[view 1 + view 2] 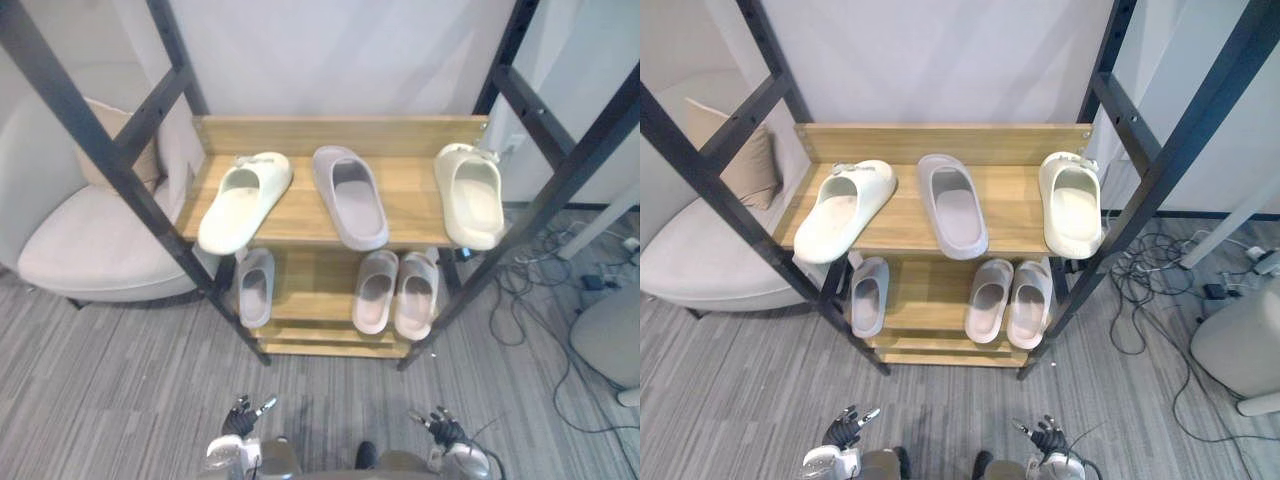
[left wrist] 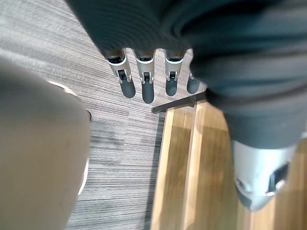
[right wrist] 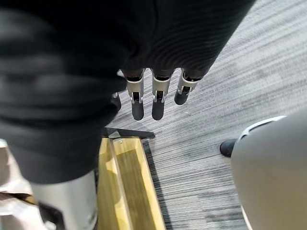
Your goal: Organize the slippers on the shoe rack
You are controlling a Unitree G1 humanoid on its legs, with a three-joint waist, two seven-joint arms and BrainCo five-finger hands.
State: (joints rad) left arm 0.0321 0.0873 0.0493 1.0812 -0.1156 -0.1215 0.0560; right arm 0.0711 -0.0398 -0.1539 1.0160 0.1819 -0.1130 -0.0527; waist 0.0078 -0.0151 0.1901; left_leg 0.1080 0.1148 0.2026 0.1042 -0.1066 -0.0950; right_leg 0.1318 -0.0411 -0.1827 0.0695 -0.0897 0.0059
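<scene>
Nearest, the left hand (image 1: 240,418) and right hand (image 1: 445,428) hang low, fingers loose and empty. The shoe rack (image 1: 340,132) holds on its lower shelf a lone grey slipper (image 1: 255,287) left and a pale pair (image 1: 396,292) right; farther, the skewed cream slipper (image 1: 243,201), middle grey slipper (image 1: 350,196) and right cream slipper (image 1: 472,195) lie unmatched, so the pairing seems not yet done

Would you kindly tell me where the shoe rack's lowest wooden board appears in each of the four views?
Left eye view: lowest wooden board, low centre, below the lower-shelf slippers.
Right eye view: low centre, same spot.
Left wrist view: past the left hand, meeting a black frame foot; board.
Right wrist view: past the right hand; board.
Shared landmark: the grey striped floor bordering it.
</scene>
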